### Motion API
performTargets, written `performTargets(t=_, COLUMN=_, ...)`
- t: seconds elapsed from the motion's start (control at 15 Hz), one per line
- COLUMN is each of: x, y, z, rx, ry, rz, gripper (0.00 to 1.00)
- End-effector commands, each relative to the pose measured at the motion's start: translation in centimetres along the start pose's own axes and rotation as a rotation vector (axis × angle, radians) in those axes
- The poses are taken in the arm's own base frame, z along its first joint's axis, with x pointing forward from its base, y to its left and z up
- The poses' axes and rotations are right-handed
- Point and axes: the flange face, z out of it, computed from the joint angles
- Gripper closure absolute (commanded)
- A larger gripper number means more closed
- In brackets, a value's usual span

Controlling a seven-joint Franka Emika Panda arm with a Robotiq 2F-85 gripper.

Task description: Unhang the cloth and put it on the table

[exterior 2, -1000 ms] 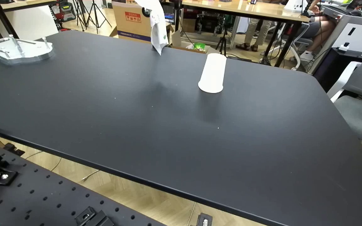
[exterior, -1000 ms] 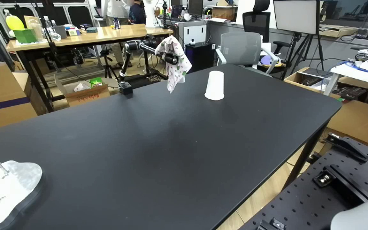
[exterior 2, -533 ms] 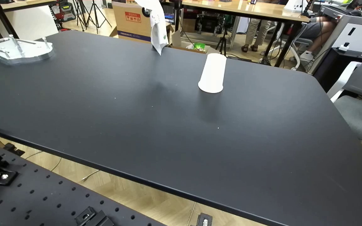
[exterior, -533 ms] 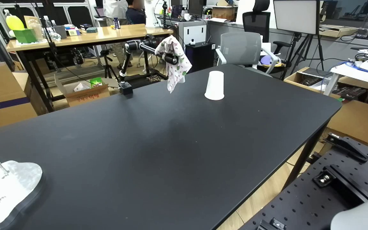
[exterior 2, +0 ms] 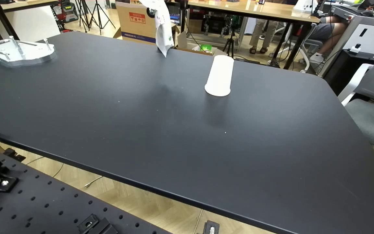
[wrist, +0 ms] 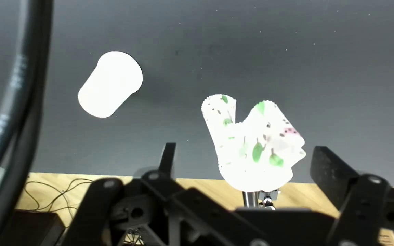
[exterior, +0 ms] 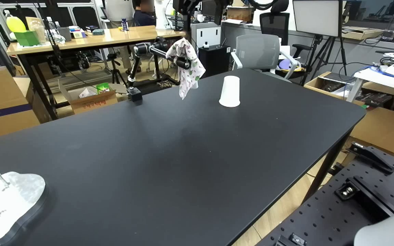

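Note:
A white cloth (exterior: 191, 73) with green and pink prints hangs from the end of a black jointed stand arm (exterior: 158, 52) at the table's far edge. Its lower part also shows in an exterior view (exterior 2: 164, 31). In the wrist view the cloth (wrist: 251, 153) shows from above, between the two fingers but apart from both. My gripper (wrist: 246, 147) is open and empty. In an exterior view the gripper (exterior: 203, 25) points down from the top edge, above the cloth. The black table (exterior: 183, 164) extends below the cloth; it also shows in the other picture (exterior 2: 174, 136).
A white cup (exterior: 230, 91) stands upside down on the table near the cloth; it also shows in the wrist view (wrist: 111, 83). A metal plate with bolts (exterior: 22, 194) lies at the table's other end. The stand's base (exterior: 134, 94) is fixed at the far edge.
My gripper has come into the top of an exterior view, above the cloth, where it was out of view before. The cloth, stand and cup have not moved.

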Motion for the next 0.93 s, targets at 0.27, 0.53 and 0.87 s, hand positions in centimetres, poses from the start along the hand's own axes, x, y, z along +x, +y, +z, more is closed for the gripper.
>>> performTargets(t=0.27, x=3.1, y=-2.1, z=2.8, rx=0.037, ry=-0.015, rz=-0.108, gripper=0.25)
performTargets(t=0.53, x=3.5, y=-2.3, z=3.0, rx=0.045, ry=-0.023, rz=-0.128, gripper=0.55)
performTargets(t=0.87, x=3.3, y=-2.1, z=3.0, rx=0.057, ry=-0.045, rz=-0.133, gripper=0.89)
